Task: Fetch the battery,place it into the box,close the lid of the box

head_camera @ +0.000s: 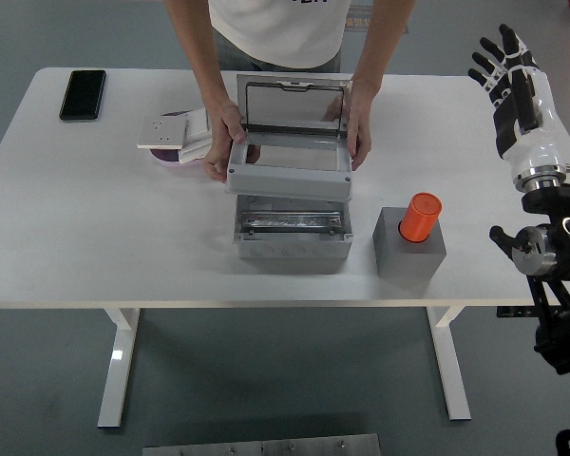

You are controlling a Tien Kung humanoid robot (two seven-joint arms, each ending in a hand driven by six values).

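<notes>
Our right hand point(511, 81) is raised at the far right, fingers spread and pointing up and away, holding nothing. Below it the white wrist runs down into the black forearm at the right edge. Our left arm is out of view. The person at the far side reaches in with both arms; each hand point(223, 142) seems curled in a grip, though the fingers are partly hidden.

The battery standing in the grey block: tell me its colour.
Orange. The battery shows clearly in the head view, upright in the grey block.
</notes>
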